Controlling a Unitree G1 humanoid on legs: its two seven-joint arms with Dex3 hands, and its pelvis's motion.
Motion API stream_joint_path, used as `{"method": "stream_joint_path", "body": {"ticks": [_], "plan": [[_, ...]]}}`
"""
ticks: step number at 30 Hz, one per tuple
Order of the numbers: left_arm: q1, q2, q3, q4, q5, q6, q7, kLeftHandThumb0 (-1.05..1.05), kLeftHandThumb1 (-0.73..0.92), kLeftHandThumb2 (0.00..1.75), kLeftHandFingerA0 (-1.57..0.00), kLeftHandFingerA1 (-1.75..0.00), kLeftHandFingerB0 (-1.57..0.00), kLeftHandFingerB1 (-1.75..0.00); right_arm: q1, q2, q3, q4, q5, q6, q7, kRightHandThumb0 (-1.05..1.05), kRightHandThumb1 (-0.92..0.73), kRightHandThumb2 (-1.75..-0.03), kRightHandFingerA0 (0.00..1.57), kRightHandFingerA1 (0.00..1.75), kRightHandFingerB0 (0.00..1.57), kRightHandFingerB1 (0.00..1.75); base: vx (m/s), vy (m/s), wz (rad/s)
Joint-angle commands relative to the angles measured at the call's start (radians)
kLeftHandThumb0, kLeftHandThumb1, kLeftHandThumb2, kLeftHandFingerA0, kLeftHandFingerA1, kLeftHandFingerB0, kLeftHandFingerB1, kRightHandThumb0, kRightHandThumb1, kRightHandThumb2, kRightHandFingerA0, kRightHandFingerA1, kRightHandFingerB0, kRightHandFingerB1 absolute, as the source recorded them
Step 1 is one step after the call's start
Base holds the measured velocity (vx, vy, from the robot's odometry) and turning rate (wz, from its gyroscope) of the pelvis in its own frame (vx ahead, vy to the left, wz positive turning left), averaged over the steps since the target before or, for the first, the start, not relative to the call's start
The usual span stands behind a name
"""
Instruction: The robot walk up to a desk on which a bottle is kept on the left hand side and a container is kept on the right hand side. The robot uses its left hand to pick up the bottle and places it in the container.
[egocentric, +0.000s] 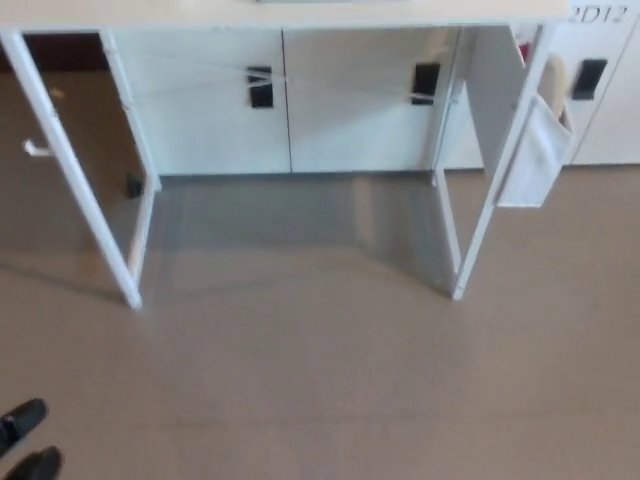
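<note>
Ahead, white desk (480, 230), side pouch (535, 160) holding something pale

Even, soft indoor light fills the head view, moderately bright with no hard glare. The whole picture is slightly blurred, edges of the white counter (300, 12) legs smeared and the lettering at 1 o'clock barely readable. A broad, faint shadow lies on the floor (320, 380) beneath the counter, from 10 to 2 o'clock. The cabinet fronts (340, 110) behind look pale and washed out. My dark left gripper fingers (25, 445) at 8 o'clock show no detail.
</note>
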Motion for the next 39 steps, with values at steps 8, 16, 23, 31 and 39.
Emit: {"method": "stream_joint_path", "body": {"ticks": [8,16,23,31,39], "plan": [[-0.015,0.039,-0.018,-0.006,0.006,0.023,-0.002,-0.23,0.64,0.60,-0.58,-0.43,-0.46,-0.35,0.019,0.021,-0.009,-0.024,0.018,0.026,-0.015,-0.12,-0.52,-0.94,0.40,0.61,0.04,0.45,0.41,0.095,0.05],[-0.033,0.050,-0.035,0.000,0.019,0.012,0.005,-0.25,0.62,0.58,-0.66,-0.44,-0.53,-0.37,0.027,0.025,-0.021,0.011,0.021,-0.006,0.008,-0.14,-0.52,-0.94,0.40,0.62,0.05,0.45,0.53,-0.061,0.32],[-0.046,0.053,-0.041,-0.006,0.022,0.025,0.014,-0.26,0.62,0.59,-0.70,-0.45,-0.54,-0.37,0.040,0.034,-0.017,-0.016,0.018,-0.005,0.006,-0.15,-0.72,-0.61,0.52,0.52,0.17,0.31,0.35,-0.057,-0.08],[-0.064,0.062,-0.049,-0.002,0.030,0.023,0.011,-0.27,0.64,0.59,-0.70,-0.46,-0.56,-0.38,0.030,0.033,-0.014,-0.008,0.004,-0.012,0.002,-0.15,-0.72,-0.61,0.53,0.53,0.18,0.32,0.27,0.134,-0.11],[-0.078,0.071,-0.057,0.001,0.024,0.032,0.011,-0.29,0.62,0.59,-0.74,-0.48,-0.61,-0.39,0.025,0.040,-0.016,0.000,0.005,-0.017,0.001,-0.15,-0.70,-0.60,0.52,0.54,0.19,0.32,0.21,0.129,0.08]]}}
